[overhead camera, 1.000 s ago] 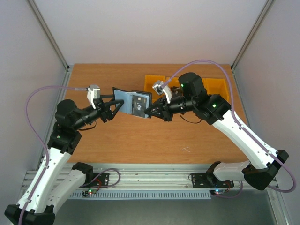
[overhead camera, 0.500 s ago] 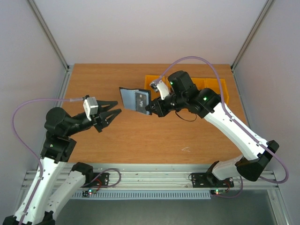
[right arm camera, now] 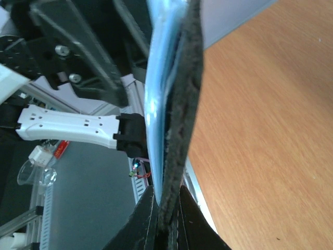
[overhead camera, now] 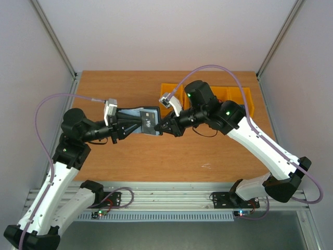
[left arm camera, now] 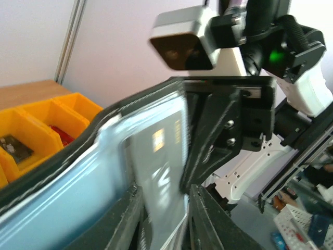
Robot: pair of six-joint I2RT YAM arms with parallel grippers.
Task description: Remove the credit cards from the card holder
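Your right jaws are clamped tight on the black edge of the card holder (right arm camera: 179,104), gripping it from 3 o'clock. Your left jaws, at its 9 o'clock side, stand narrowly parted around a pale leaf or card inside it; you cannot tell whether they pinch it. A dark credit card (overhead camera: 150,124) sits in the holder, which is held off the counter (overhead camera: 156,156). Yellow bins (overhead camera: 239,98) lie at 2 o'clock.

Card holder (overhead camera: 141,120) hanging between left gripper (overhead camera: 129,125) and right gripper (overhead camera: 159,127), blocking mid-table passage, yellow bins (overhead camera: 168,89) crowding the far right, near table (overhead camera: 156,156) lying open.
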